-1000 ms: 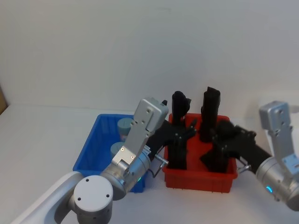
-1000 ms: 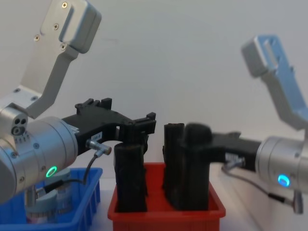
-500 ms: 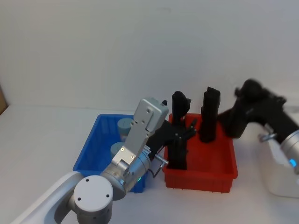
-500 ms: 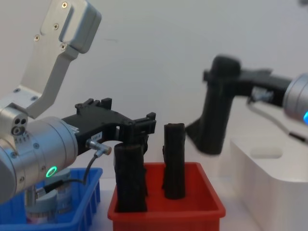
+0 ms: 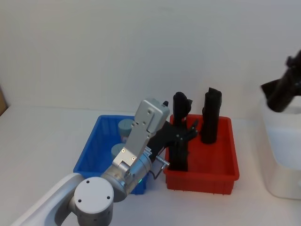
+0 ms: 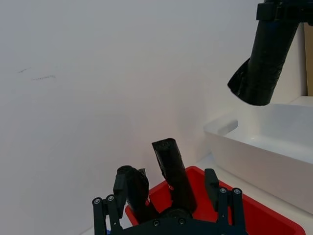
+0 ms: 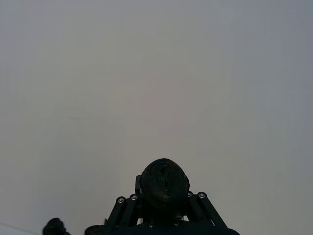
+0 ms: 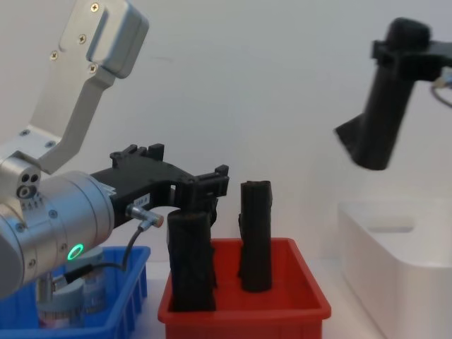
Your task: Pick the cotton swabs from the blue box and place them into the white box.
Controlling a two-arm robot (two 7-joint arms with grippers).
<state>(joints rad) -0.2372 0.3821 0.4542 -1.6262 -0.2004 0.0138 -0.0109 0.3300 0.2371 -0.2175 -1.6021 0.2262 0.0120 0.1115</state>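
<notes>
Two cotton swabs tubs (image 5: 126,127) (image 5: 116,150) stand in the blue box (image 5: 91,146), partly hidden behind my left arm; one tub (image 8: 67,304) shows low in the chest view. My left gripper (image 5: 188,132) (image 6: 166,196) hangs open over the near edge of the red bin, holding nothing. High at the right, my right gripper (image 8: 406,53) (image 7: 164,196) is shut on a black roll (image 8: 381,120) (image 5: 282,92), tilted in the air above the white box (image 5: 282,141) (image 8: 395,240).
A red bin (image 5: 221,176) sits between the blue and white boxes with three black rolls (image 5: 181,108) (image 5: 211,115) standing upright in it. A plain white wall is close behind.
My right gripper has lifted a black roll out of the red bin and carried it up and to the right, over the white box. The left arm has not moved.
</notes>
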